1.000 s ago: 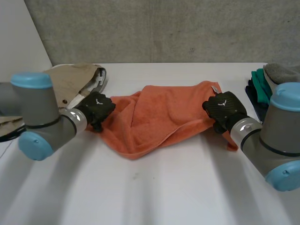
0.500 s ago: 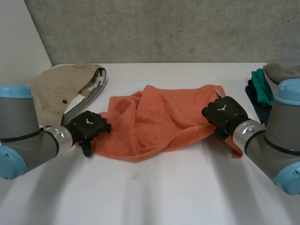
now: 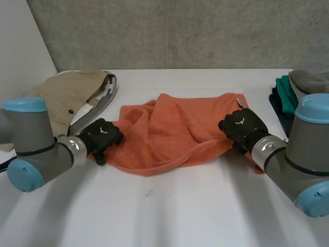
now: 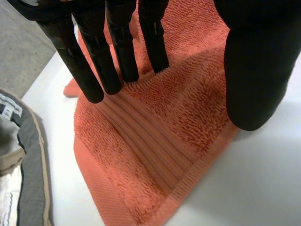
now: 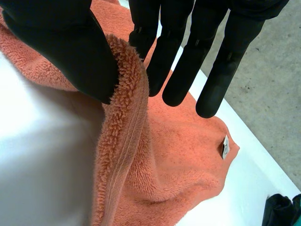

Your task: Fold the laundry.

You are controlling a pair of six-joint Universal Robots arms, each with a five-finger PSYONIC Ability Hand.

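Note:
An orange towel lies rumpled across the middle of the white table. My left hand is at the towel's left edge. In the left wrist view its straight fingers rest on the flat towel near a corner, with the thumb apart from them, so it is open. My right hand is at the towel's right edge. There the thumb and fingers pinch a raised fold of the towel's edge.
A pile of beige trousers on grey cloth lies at the back left, close to my left hand. A stack of green, dark and grey clothes sits at the right edge. The towel's small label is at its far right corner.
My left hand let go of the towel's left corner, dropped toward the front, then came back onto that edge with fingers straight. The towel's left side lies flatter. The right hand barely moved.

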